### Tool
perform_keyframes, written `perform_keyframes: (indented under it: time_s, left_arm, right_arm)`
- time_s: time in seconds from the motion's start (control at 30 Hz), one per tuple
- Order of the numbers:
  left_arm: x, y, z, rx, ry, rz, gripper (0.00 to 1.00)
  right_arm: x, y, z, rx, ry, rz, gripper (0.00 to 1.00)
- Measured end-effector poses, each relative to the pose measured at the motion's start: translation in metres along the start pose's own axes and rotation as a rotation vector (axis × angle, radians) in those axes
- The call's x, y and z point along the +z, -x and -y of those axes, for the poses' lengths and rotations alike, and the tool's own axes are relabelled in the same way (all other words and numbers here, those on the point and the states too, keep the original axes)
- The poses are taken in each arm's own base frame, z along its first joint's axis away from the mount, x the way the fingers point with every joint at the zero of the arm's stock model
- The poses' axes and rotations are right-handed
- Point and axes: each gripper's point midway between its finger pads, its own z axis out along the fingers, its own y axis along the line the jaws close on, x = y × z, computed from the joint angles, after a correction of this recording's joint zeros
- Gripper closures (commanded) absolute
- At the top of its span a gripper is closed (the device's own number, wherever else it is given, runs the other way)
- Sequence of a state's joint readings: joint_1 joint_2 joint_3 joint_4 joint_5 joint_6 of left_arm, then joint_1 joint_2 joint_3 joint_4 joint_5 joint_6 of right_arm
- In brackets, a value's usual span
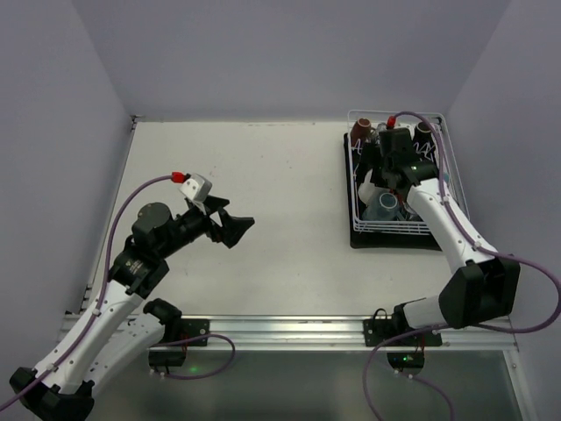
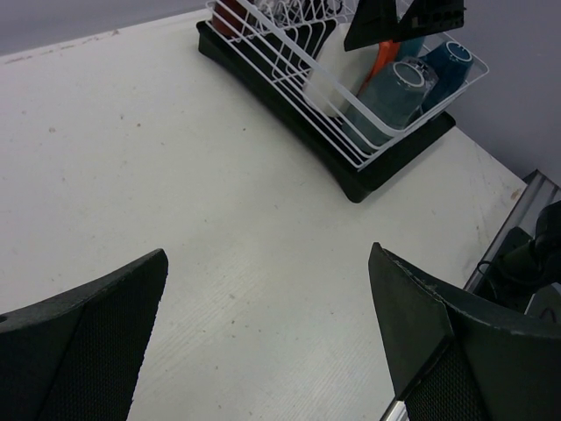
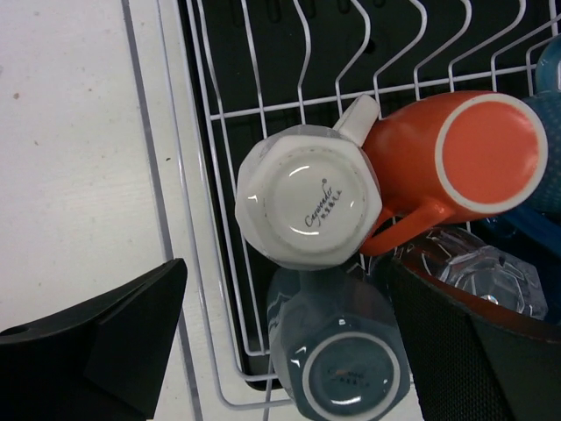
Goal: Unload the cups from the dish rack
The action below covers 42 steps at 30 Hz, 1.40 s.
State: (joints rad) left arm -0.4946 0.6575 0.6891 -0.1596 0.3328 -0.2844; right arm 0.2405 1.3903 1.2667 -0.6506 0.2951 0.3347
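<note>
Five cups show below the right gripper (image 3: 287, 263), all crowded into the near end of the dish rack (image 3: 197, 263).
- White cup (image 3: 307, 203): upside down, base up with a printed mark, handle toward the prongs. It lies between the two fingers, nearer the right one.
- Orange mug (image 3: 456, 158): on its side, touching the white cup, handle pointing down.
- Grey-blue cup (image 3: 337, 351): base up, pressed against the near side of the white cup.
- Clear glass (image 3: 478, 272): beside the orange mug's handle, partly behind the right finger.
- Blue cup (image 3: 550, 167): only a sliver, cut off at the frame edge.
- Black drip tray (image 3: 263, 53) lies under the wires.

Overhead, the rack sits at the far right of the table (image 1: 263, 175). The right arm reaches over it and hides most of the contents. A brown cup (image 1: 359, 132) shows at the rack's far left corner. No full count of cups is possible from here.

Right gripper: jaws spread wide, nothing held. The fingers hang above the cups; whether either one touches the glass or the wire cannot be told.

Left gripper (image 2: 267, 254): well apart from the rack, over bare table left of centre, facing the rack. Jaws spread wide, nothing between them.
</note>
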Motion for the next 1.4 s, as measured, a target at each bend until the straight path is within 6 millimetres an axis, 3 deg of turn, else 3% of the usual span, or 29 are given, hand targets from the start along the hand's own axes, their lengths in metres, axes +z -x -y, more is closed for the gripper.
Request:
perform_keyframes:
  time_s: [0.27, 0.57, 0.8, 0.87, 0.9, 0.97, 1.0, 1.13, 1.3, 1.4]
  left_arm:
    - [0.003, -0.004, -0.001, -0.005, -0.001, -0.018, 0.00]
    - [0.009, -0.011, -0.004, -0.016, 0.006, -0.047, 0.00]
    - [0.009, -0.012, -0.004, -0.016, 0.007, -0.048, 0.00]
    - [0.009, -0.012, -0.005, -0.016, 0.008, -0.047, 0.00]
    - [0.009, -0.012, -0.005, -0.016, 0.010, -0.047, 0.00]
    - [0.009, -0.012, -0.005, -0.016, 0.011, -0.047, 0.00]
    - [0.009, -0.011, -0.005, -0.016, 0.013, -0.046, 0.00]
    - [0.009, -0.011, -0.007, -0.016, 0.021, -0.044, 0.00]
    - [0.010, -0.012, -0.009, -0.021, 0.030, -0.047, 0.00]
    - [0.012, -0.015, -0.010, -0.032, 0.035, -0.058, 0.00]
  right_arm:
    - [0.031, -0.008, 0.002, -0.006, -0.045, -0.054, 0.01]
    - [0.050, -0.005, 0.005, 0.016, -0.057, -0.047, 0.11]
    - [0.062, -0.011, 0.007, 0.012, -0.071, -0.070, 0.11]
    - [0.062, -0.013, 0.007, 0.012, -0.073, -0.072, 0.17]
    - [0.063, -0.013, 0.008, 0.011, -0.079, -0.071, 0.34]
    - [0.063, -0.012, 0.009, 0.013, -0.085, -0.066, 0.49]
    - [0.063, -0.011, 0.009, 0.017, -0.087, -0.063, 0.63]
    - [0.063, -0.010, 0.011, 0.019, -0.096, -0.059, 0.75]
    - [0.060, -0.008, 0.012, 0.020, -0.097, -0.039, 0.82]
    - [0.048, -0.001, 0.014, 0.027, -0.084, 0.001, 0.85]
